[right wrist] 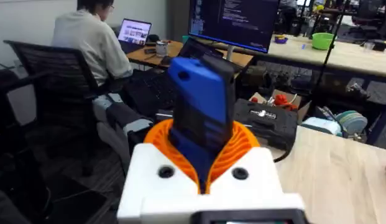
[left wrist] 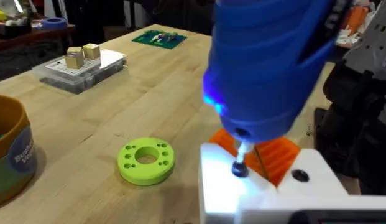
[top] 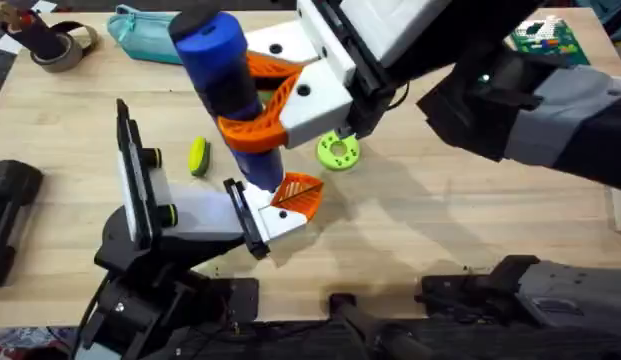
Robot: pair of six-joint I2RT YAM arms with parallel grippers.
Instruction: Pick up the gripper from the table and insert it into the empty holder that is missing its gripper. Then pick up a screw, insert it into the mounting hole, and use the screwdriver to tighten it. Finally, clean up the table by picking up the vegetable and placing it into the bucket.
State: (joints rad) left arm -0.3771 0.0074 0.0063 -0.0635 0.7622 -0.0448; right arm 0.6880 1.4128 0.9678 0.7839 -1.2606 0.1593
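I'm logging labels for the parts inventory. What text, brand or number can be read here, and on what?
Bucket: white lettering on its dark band, too blurred to read.
Monitor: lines of text, too small to read.
Screwdriver, lime-green disc: no markings visible.

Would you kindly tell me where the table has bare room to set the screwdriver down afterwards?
The widest bare patch is the wood right of the lime-green disc, toward the table's near right edge. A smaller strip lies left of the vegetable. It is crowded mid-table, where the screwdriver in the right claw works over the holder.
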